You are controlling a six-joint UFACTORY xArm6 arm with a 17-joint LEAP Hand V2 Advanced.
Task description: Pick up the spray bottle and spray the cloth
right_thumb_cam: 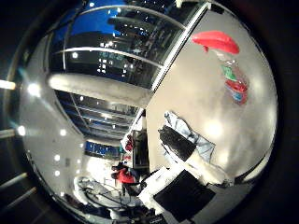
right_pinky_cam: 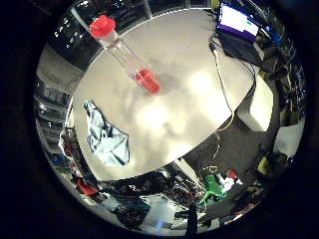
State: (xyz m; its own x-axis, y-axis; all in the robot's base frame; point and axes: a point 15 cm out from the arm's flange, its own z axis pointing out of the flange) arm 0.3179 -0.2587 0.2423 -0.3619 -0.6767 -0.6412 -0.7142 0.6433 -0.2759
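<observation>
We find the room dim, lit from overhead. Bright glare patches lie on the table [right_pinky_cam: 199,59] below the palm, beside the spray bottle [right_pinky_cam: 127,55], which casts a soft shadow. Edges bend strongly; the hand [right_thumb_cam: 187,182] close by is blurred.

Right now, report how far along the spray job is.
Nothing looks done yet. The spray bottle stands on the table ungrasped, apart from the crumpled cloth. The robot hand is above the table, some way from the bottle. Still left: reach the bottle, grip it, lift it, and spray the cloth.
</observation>
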